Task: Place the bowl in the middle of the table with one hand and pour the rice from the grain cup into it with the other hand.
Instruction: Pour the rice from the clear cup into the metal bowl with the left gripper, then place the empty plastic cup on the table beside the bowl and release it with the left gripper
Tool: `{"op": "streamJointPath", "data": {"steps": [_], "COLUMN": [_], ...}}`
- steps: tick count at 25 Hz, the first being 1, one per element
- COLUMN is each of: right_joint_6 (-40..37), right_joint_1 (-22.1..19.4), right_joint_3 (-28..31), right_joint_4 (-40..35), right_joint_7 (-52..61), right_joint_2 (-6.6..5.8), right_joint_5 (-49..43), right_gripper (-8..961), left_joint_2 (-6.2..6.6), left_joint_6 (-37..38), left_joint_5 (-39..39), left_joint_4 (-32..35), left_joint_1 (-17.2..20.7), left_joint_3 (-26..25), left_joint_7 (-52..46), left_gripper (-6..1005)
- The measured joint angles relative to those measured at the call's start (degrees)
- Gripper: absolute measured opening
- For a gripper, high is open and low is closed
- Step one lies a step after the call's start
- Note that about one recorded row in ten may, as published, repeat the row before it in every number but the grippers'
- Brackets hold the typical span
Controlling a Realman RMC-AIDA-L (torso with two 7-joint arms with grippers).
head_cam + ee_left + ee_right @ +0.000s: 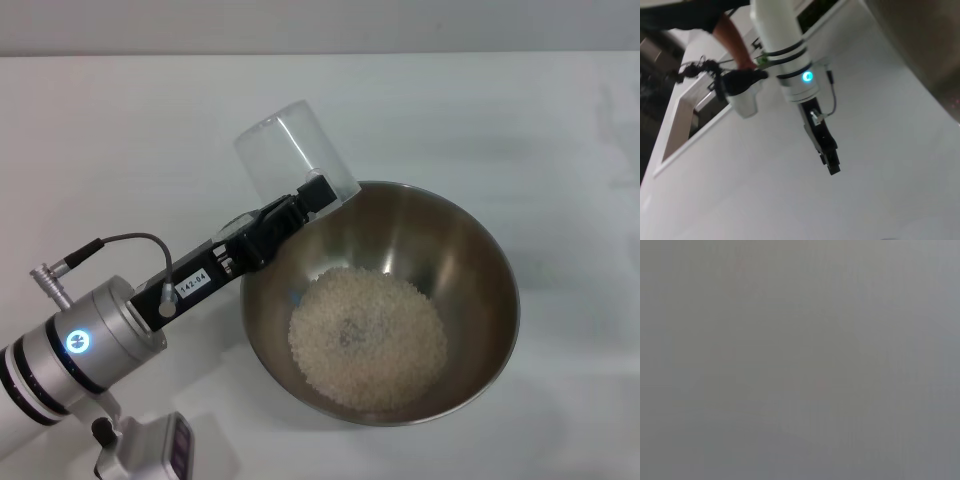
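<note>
Bowl sits mid-table, rice heaped inside. My left gripper is clamped on the upended cup at the rim, so swinging away carelessly could clip the bowl and spill.

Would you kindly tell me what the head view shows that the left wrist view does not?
Only the head view shows the rice heaped inside the bowl, and the left gripper holding the tipped cup at the bowl's rim. Only the left wrist view shows the right gripper, hanging above the table away from the bowl. Both show the white table, and the wrist view catches what looks like the bowl's outer wall.
</note>
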Motion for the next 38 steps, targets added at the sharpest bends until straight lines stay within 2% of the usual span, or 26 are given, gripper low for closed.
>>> {"op": "streamJointPath", "data": {"steps": [2,5,7,8,9,10,11,12,16,23,26,31,38], "right_joint_6": [0.28,0.38,0.39,0.4,0.4,0.41,0.42,0.42,0.54,2.84,2.88,2.17,1.38], "right_joint_1": [0.5,1.33,1.81,1.86,1.82,1.72,1.5,1.5,1.14,0.7,0.47,-0.54,-1.74], "right_joint_3": [0.76,1.98,2.67,2.85,2.87,2.85,2.67,2.67,2.46,2.31,2.33,2.36,2.37], "right_joint_4": [-0.01,0.0,-0.01,-0.04,-0.06,-0.1,-0.11,-0.11,-0.01,0.09,0.4,0.63,0.53], "right_joint_7": [0.0,0.54,1.37,2.01,3.02,4.3,7.15,7.15,11.65,13.32,13.37,13.99,15.28], "right_joint_2": [0.0,-0.02,0.07,0.15,0.27,0.36,0.49,0.49,0.51,0.42,0.26,0.06,-0.44], "right_joint_5": [0.0,0.0,0.0,0.0,0.0,0.0,0.0,0.0,-0.1,-0.49,-0.51,-0.53,-0.54], "right_gripper": [388,388,387,387,387,387,387,387,387,389,388,388,387], "left_joint_2": [0.01,0.02,0.02,-0.06,-0.21,-0.24,-0.31,-0.31,-0.4,-0.41,-0.41,-0.41,-0.41], "left_joint_6": [0.08,0.36,0.36,-0.26,-2.89,-4.04,-7.87,-7.87,-17.62,-29.45,-34.34,-38.81,-41.98], "left_joint_5": [-0.04,-0.63,-0.63,-0.66,-0.75,-0.77,-0.79,-0.79,-1.93,-10.71,-14.06,-19.03,-20.0], "left_joint_4": [-0.18,-3.24,-3.24,-4.14,-6.73,-7.78,-11.2,-11.2,-16.95,-17.55,-17.37,-17.79,-18.67], "left_joint_1": [-0.01,0.35,0.35,0.68,2.0,2.46,4.34,4.34,8.36,9.66,9.71,9.13,8.47], "left_joint_3": [-0.15,-5.02,-5.02,-8.25,-15.03,-16.81,-22.26,-22.26,-30.06,-30.4,-30.53,-30.34,-30.34], "left_joint_7": [-1.78,-15.96,-15.96,-23.32,-39.84,-44.75,-55.77,-55.77,-73.04,-91.38,-95.64,-95.97,-96.73], "left_gripper": [19,19,19,19,19,19,19,19,19,20,19,19,19]}}
